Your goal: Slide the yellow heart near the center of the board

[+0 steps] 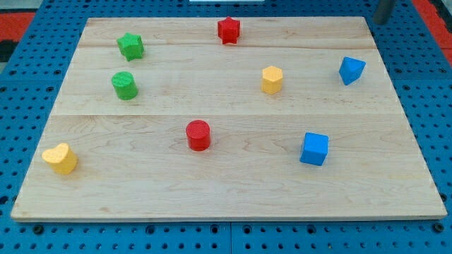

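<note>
The yellow heart (pixel 60 158) lies near the wooden board's (pixel 226 190) lower left corner. My rod shows only at the view's top right edge, with my tip (pixel 381 21) just past the board's top right corner, far from the heart and touching no block. The nearest block to the tip is a blue block (pixel 351 70) below it. A red cylinder (pixel 198 135) sits a little left of and below the board's middle.
A yellow hexagonal block (pixel 272 79) lies right of the middle, and a blue cube (pixel 314 149) at the lower right. A red star (pixel 228 30) sits at the top middle. A green star (pixel 131 46) and a green cylinder (pixel 124 85) are at the upper left.
</note>
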`<act>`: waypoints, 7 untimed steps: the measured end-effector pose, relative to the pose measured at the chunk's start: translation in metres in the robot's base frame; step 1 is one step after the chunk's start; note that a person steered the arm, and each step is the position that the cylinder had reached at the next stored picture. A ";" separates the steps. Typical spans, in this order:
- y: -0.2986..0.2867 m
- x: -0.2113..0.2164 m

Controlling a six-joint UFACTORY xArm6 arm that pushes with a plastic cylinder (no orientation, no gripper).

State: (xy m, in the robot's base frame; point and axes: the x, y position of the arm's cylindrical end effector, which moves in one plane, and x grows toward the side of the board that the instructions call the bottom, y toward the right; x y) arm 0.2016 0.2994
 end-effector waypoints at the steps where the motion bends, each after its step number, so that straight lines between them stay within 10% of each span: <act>1: -0.013 -0.006; 7: -0.106 0.060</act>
State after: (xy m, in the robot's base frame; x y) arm 0.2617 0.1939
